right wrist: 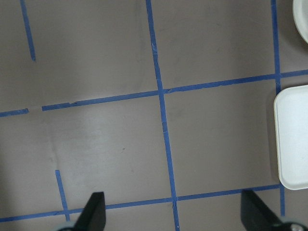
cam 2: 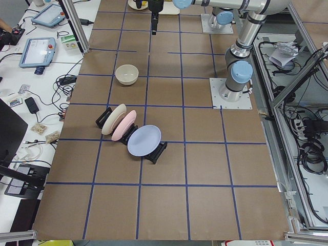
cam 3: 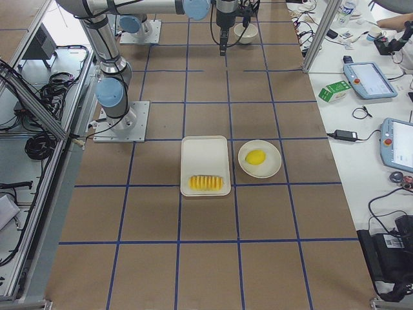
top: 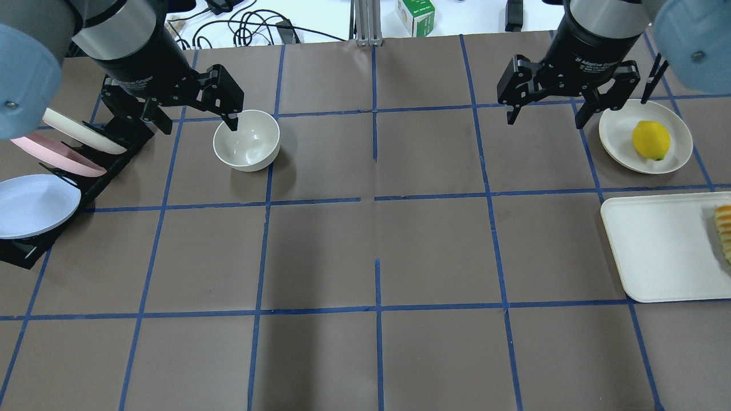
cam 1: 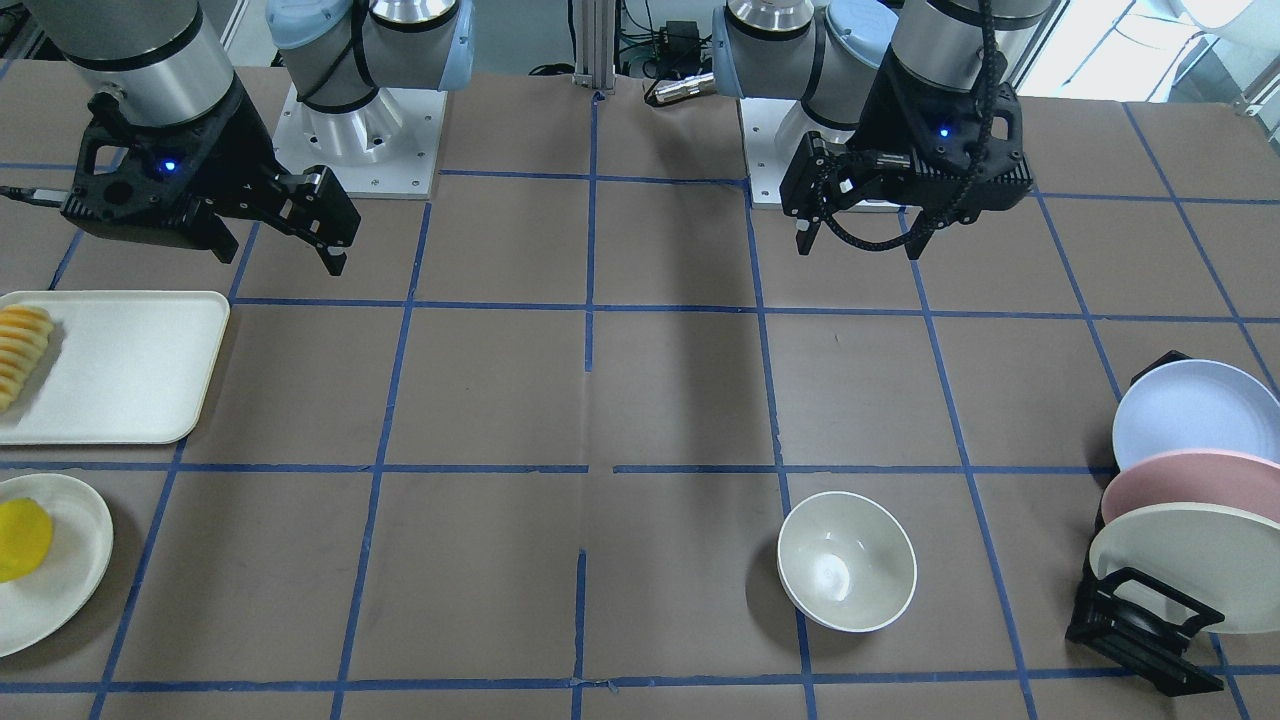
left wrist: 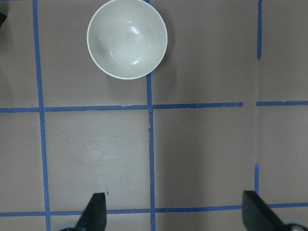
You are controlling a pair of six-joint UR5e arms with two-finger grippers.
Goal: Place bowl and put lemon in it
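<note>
The cream-white bowl (top: 246, 140) stands upright and empty on the table's left half; it also shows in the front view (cam 1: 846, 560) and at the top of the left wrist view (left wrist: 127, 38). My left gripper (top: 198, 121) is open and empty, raised above the table just beside the bowl, not around it. The yellow lemon (top: 651, 140) lies on a flat cream plate (top: 614, 134) at the far right, and shows in the front view (cam 1: 22, 538). My right gripper (top: 545, 119) is open and empty, raised to the left of that plate.
A black rack (top: 114, 165) with three upright plates stands left of the bowl. A cream tray (top: 657, 251) with ridged orange-yellow sliced food (top: 724, 231) lies at the right edge, nearer to me than the lemon's plate. Blue tape lines grid the brown table.
</note>
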